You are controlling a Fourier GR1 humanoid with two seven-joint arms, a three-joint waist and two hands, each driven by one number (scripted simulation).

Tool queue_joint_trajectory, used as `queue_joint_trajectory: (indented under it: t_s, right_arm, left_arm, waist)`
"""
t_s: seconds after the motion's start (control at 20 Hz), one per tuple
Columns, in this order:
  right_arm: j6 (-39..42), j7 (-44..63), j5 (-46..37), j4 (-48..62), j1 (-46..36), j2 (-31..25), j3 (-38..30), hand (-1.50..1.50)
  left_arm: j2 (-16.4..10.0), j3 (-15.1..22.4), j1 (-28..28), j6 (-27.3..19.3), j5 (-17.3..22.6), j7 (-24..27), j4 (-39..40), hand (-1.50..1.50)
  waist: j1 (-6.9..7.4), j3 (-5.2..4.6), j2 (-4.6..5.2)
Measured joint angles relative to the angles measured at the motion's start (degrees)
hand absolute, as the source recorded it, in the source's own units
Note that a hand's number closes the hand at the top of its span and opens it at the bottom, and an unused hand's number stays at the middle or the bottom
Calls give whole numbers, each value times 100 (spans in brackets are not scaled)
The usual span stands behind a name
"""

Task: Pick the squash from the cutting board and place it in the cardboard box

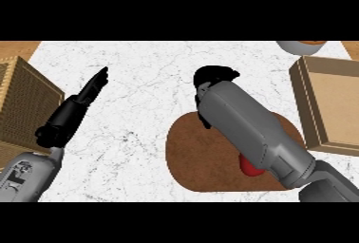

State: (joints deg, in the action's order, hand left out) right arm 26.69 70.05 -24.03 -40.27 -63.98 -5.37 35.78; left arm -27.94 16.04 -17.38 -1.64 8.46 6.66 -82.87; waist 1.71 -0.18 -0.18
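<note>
1. Far left: a woven crate (21, 104), cut off by the view's left edge. Not part of the task.
2. Left hand (80, 102): released, fingers straight and pointing up and slightly right, resting over the white counter (140, 71). It is well apart from the cutting board and touches nothing.
3. Cutting board (200, 161): brown with rounded corners, lying at centre right. Its near edge runs along the bottom of the view.
4. Right hand (214, 76): a dark mass just past the board's far edge, over bare counter. Clenched, or grasping something? I cannot tell from this angle.
5. Right forearm (252, 128): lies diagonally across the board and covers most of its middle.
6. Squash (249, 167): only 1 small red patch shows, on the board under the forearm. I take it for the squash. It lies back from the right hand, toward the near edge and slightly right. Too little shows to read its long axis.
7. Judgement: the right hand is the nearer of the 2, but it sits beyond the squash, so a pull-back would come before any grasp.
8. Cardboard box (335, 102): open and just right of the board, cut off at the right edge.
9. Bowl (303, 46): only partly in view at the top right.
</note>
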Motion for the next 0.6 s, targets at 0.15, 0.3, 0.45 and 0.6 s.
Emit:
queue_joint_trajectory:
  t_s: [0.15, 0.3, 0.45, 0.6]
  right_arm:
    - [42, -17, -55, 387, -173, 136, -71, -150]
    - [55, -9, -113, 711, -256, 264, -92, -150]
    - [70, -45, -185, 981, -331, 327, -92, -150]
    - [47, -95, -244, 1119, -280, 357, -73, -150]
  left_arm:
    - [-4, -3, 52, 1, -37, -18, -64, 0]
    - [-44, -40, 198, 8, -42, -13, -171, 0]
    - [-26, -66, 273, -21, -62, -44, -257, 0]
    - [-29, -118, 259, -19, -116, -43, -244, 0]
  waist:
    - [-37, 4, -2]
    - [-49, 7, -12]
    - [-64, 10, -9]
    - [-96, 11, -4]
